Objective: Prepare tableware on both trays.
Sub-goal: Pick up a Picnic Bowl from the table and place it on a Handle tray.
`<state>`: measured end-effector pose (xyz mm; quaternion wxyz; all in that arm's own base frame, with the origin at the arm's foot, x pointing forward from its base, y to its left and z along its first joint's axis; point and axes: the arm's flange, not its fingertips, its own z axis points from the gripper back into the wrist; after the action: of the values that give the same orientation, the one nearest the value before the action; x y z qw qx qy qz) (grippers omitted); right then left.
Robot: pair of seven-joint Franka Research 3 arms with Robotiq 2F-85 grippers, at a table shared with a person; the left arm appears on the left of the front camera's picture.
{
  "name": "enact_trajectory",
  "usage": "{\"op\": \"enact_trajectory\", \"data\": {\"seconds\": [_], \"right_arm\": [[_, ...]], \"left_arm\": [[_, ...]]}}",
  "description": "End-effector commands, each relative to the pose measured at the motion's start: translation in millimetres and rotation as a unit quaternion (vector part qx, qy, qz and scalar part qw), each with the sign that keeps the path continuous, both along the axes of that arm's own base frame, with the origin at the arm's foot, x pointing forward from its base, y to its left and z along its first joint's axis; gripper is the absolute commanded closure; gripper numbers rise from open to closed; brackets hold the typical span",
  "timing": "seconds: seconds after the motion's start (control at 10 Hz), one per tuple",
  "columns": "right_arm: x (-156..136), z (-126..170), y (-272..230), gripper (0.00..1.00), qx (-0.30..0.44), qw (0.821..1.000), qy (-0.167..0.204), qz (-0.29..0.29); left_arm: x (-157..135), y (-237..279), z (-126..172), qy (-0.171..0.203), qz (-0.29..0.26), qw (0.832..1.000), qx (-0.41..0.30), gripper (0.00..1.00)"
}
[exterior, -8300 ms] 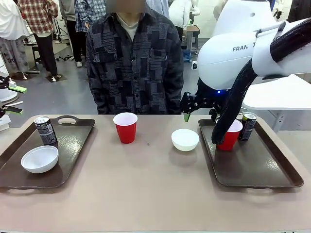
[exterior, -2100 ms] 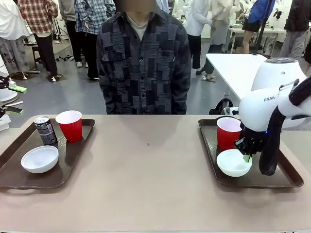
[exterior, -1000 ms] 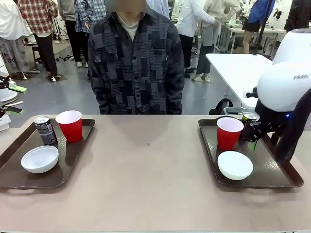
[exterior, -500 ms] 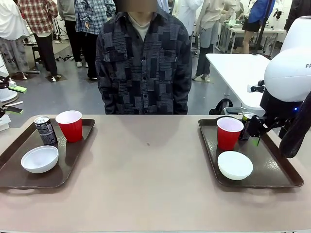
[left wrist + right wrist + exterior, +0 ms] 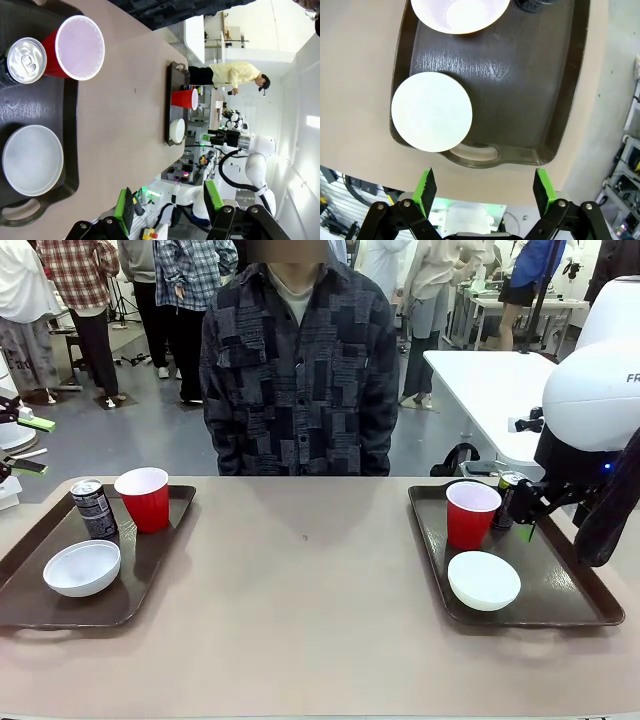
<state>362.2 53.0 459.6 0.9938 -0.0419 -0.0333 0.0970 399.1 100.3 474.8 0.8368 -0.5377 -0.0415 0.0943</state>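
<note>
Left tray (image 5: 160, 540): one dark can (image 5: 93, 508), one red cup (image 5: 146, 498), one white bowl (image 5: 82, 567).

Right tray (image 5: 560, 590): one red cup (image 5: 471, 513), one white bowl (image 5: 484, 579), one can (image 5: 508, 498) at the far edge (partly hidden behind the arm).

Counter (image 5: 310, 620): bare between the trays.

Left gripper (image 5: 170, 200): released, empty, held above the left tray.

Right gripper (image 5: 483, 186): released, empty, above the near end of the right tray.

Status: each tray carries a full set; judged complete, nothing left to place.
</note>
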Motion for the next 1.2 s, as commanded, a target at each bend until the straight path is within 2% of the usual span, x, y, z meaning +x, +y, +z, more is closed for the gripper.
{"op": "enact_trajectory", "data": {"seconds": [0.0, 0.3, 0.5, 0.6, 0.8, 0.9, 1.1], "right_arm": [[1.8, -4.6, 0.1, 0.00, 0.002, 1.000, -0.006, 0.001], [0.0, 0.0, 0.0, 0.00, 0.000, 1.000, 0.000, 0.000], [1.5, 10.6, -26.9, 0.00, 0.082, 0.996, 0.029, 0.008], [8.0, 18.0, -61.9, 0.00, 0.172, 0.983, 0.062, -0.005], [16.1, 23.3, -126.9, 0.00, 0.324, 0.938, 0.107, -0.056], [13.6, 25.3, -158.4, 0.00, 0.371, 0.919, 0.108, -0.077], [3.3, 30.4, -202.1, 0.00, 0.448, 0.883, 0.121, -0.076]], "left_arm": [[0.6, 1.0, 3.3, 0.000, 0.001, 1.000, -0.011, 0.25], [0.6, 1.0, 3.3, 0.000, 0.001, 1.000, -0.011, 0.25], [0.6, 1.0, 3.3, 0.000, 0.001, 1.000, -0.011, 0.25], [0.6, 1.0, 3.3, 0.000, 0.001, 1.000, -0.011, 0.25], [0.6, 1.0, 3.3, 0.000, 0.001, 1.000, -0.011, 0.25], [0.6, 1.0, 3.3, 0.000, 0.001, 1.000, -0.011, 0.25], [0.6, 1.0, 3.3, 0.000, 0.001, 1.000, -0.011, 0.25]]}}
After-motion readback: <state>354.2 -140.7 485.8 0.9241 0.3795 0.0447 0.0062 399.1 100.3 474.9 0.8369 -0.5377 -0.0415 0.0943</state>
